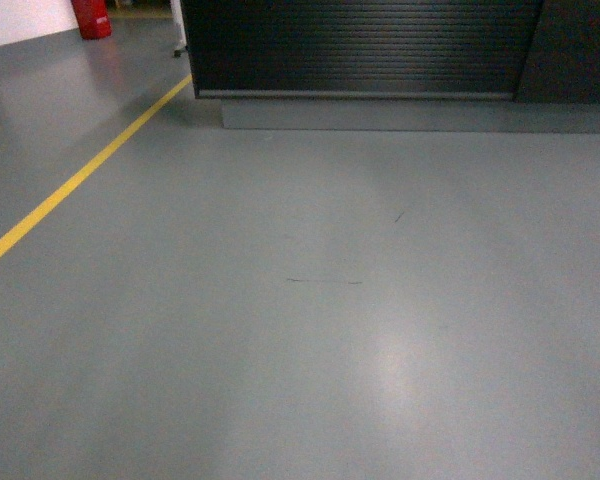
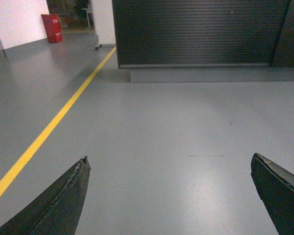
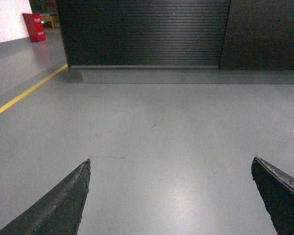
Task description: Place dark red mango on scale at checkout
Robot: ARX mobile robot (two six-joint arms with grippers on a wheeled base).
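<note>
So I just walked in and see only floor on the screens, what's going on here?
Nothing is being handled. The robot faces the checkout counter's ribbed front across bare grey floor. The left gripper and right gripper are both open and empty. No mango or scale is in view. A yellow line runs along the left.

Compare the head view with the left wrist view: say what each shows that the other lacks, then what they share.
Only the head view: nothing of note beyond its own framing; no gripper shows in it.

Only the left wrist view: the left gripper, fingers spread wide with bare floor between them.

Both: the checkout with its ribbed front, the yellow line, the grey floor and a red object at far left. No mango or scale appears in either.
</note>
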